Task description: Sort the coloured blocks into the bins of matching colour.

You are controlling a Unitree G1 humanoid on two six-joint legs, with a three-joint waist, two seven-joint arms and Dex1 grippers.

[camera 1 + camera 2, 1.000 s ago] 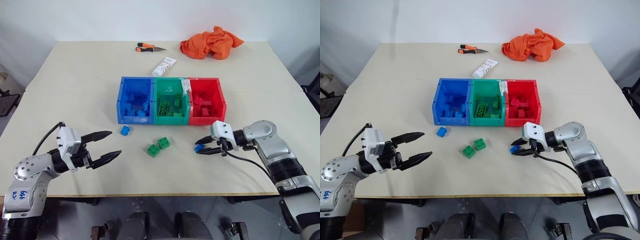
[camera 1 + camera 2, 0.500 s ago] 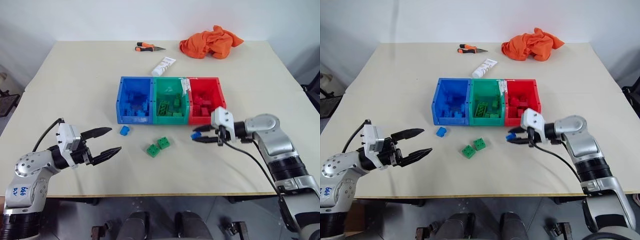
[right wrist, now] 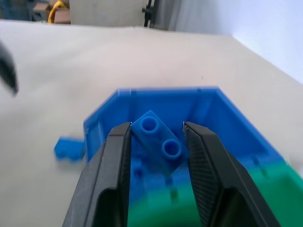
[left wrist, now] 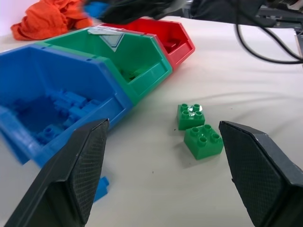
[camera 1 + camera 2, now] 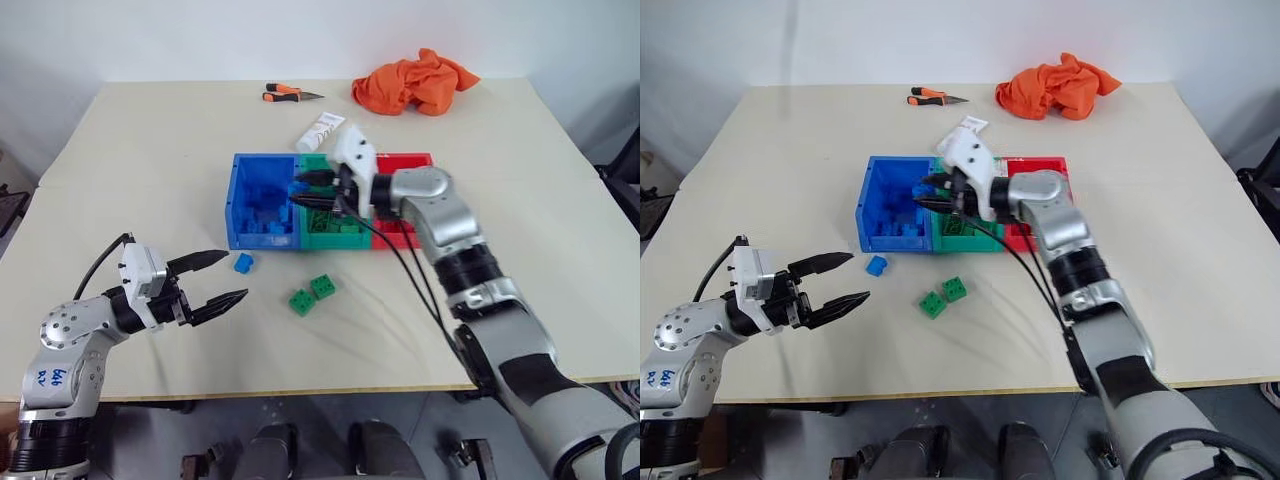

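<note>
A blue block (image 3: 160,144) sits clamped between the two black fingers of the right gripper (image 5: 303,188), which holds it in the air at the border of the blue bin (image 5: 238,205) and the green bin (image 5: 330,239). The third bin, the red one (image 5: 412,160), is joined on the far side of the green one — three bins in one row, and each already has blocks of its own colour inside, too crowded to count.

On the table (image 5: 150,150) in front of the bins three loose blocks lie: one blue block on the table (image 5: 242,263) near the blue bin's front wall, and two green blocks (image 5: 313,294) just beside each other.

The left gripper (image 5: 215,280) hangs above the table near the loose blue block, its fingers spread wide and holding nothing.

Behind the bins there are one white tube (image 5: 320,129), one orange cloth (image 5: 412,81) and one tool with orange handles (image 5: 284,95).
</note>
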